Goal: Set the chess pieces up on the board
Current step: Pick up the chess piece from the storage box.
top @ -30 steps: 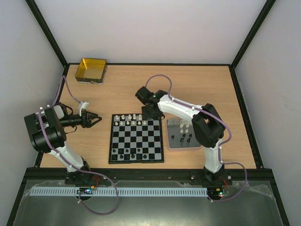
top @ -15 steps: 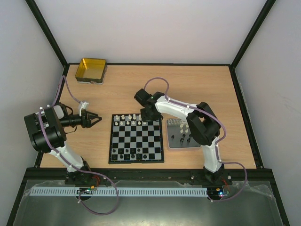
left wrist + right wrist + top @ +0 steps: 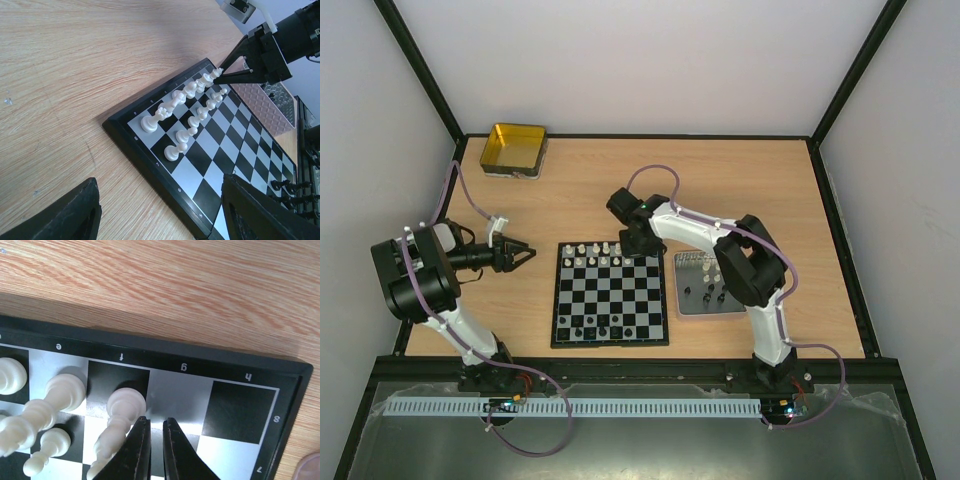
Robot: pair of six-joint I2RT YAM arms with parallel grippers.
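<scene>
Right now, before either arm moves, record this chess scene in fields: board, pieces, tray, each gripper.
board: flat on the table
white pieces: on the two far rows
black pieces: some on the near rows
tray: right of the board, holding more pieces
left gripper: open, left of the board
right gripper: shut, over the board's far right corner, beside a white piece

The right claw (image 3: 152, 440), fingers almost together, hangs low over the far right corner of the board (image 3: 610, 297), just beside a tall white piece (image 3: 125, 402). The two corner squares are bare. More white pieces (image 3: 150, 122) crowd the far rows leftward. Open table (image 3: 590, 190) lies beyond.
</scene>
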